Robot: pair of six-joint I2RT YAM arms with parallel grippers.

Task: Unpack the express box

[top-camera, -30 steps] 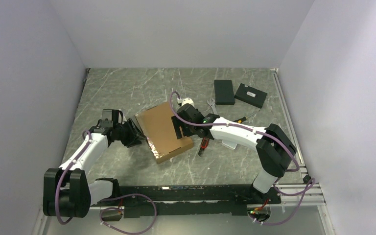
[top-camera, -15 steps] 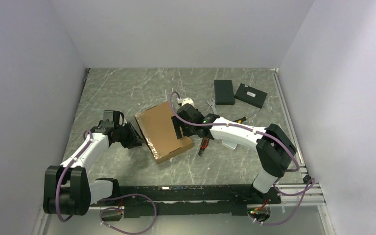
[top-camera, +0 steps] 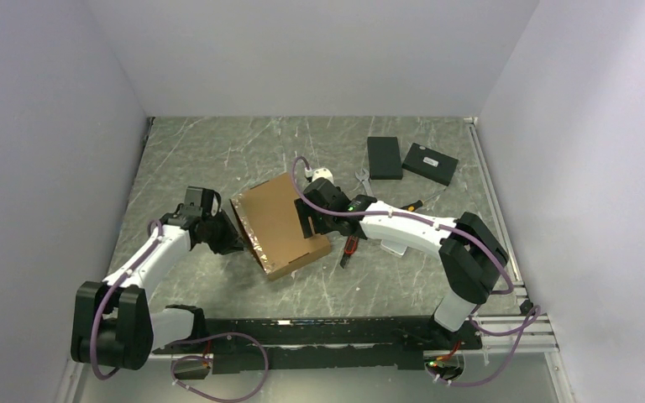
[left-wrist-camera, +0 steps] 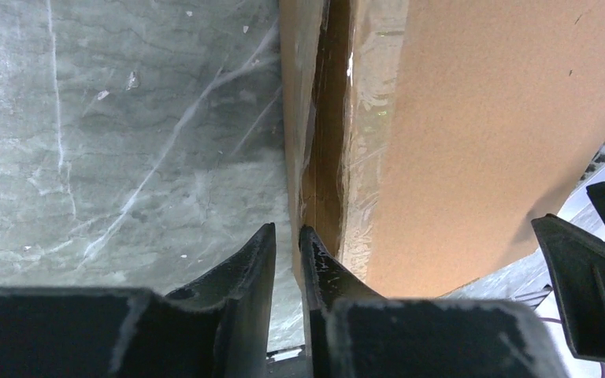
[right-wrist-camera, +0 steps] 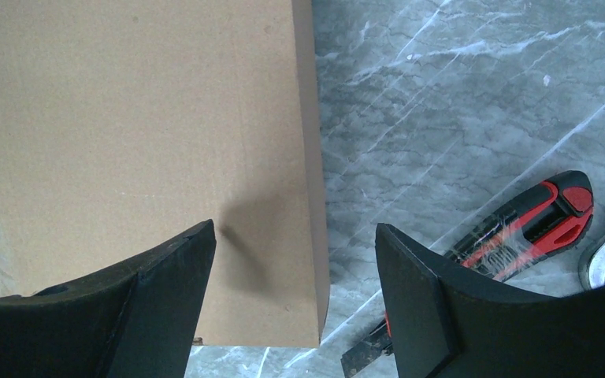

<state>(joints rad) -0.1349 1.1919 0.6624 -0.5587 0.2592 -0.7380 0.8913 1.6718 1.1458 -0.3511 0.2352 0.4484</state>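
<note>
The express box (top-camera: pixel 279 222) lies flat on the grey marbled counter (top-camera: pixel 210 147), roughly in the middle and turned at an angle, with one corner pointing toward the near edge. It sits between my two arms. Its lid is down, and clear tape (left-wrist-camera: pixel 366 118) shines along the left edge. From my left wrist I see a dark slit where the lid meets the side wall.

My left hand (top-camera: pixel 230 238) is right at the box's left edge. Its fingers (left-wrist-camera: pixel 256 260) are drawn in until only a narrow gap is left between them. What looks like the thin cardboard edge of the side wall stands in that gap, not yet pinched, though the angle is too steep for me to be sure.

My right hand (top-camera: pixel 306 225) hangs over the right part of the box, spread wide and holding nothing. One finger (right-wrist-camera: pixel 181 268) is above the brown lid and the other is above bare counter, so the box's right edge runs between them. I cannot tell whether either finger touches the cardboard.

A red and black utility knife (right-wrist-camera: pixel 540 224) lies on the counter just right of the box. Two small black boxes (top-camera: pixel 385 157) lie side by side well apart from it, at the far right.
</note>
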